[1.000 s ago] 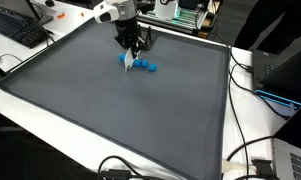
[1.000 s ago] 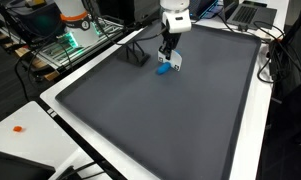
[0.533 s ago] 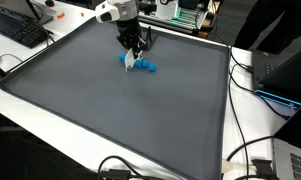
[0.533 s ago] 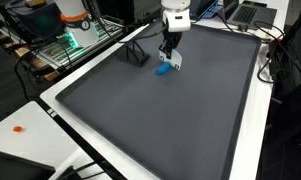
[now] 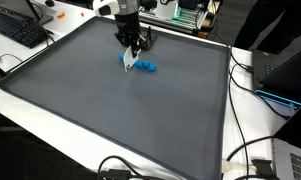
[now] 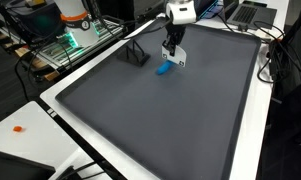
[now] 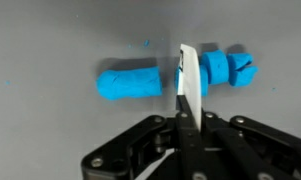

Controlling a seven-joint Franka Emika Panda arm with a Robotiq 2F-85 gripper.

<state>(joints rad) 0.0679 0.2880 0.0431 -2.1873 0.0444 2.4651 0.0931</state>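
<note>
My gripper [image 5: 131, 46] [image 6: 174, 44] is shut on a thin white blade [image 7: 188, 80], held edge down over the far part of the grey mat [image 5: 100, 110]. A blue dough roll [image 7: 130, 83] lies under it; it also shows in both exterior views [image 5: 146, 67] [image 6: 164, 70]. In the wrist view the long uncut piece lies left of the blade. Several short cut slices [image 7: 228, 68] lie right of it. The blade tip is at the gap between them. The jaws [image 7: 183, 120] grip the blade's near end.
A black stand [image 6: 138, 55] sits on the mat beside the dough. A keyboard [image 5: 20, 30] lies beyond one mat corner. Cables [image 5: 252, 150] and a laptop [image 5: 293, 160] lie along another side. A small orange object [image 6: 18, 128] rests on the white table.
The gripper with the blade has lifted slightly off the dough. The dough pieces have not moved.
</note>
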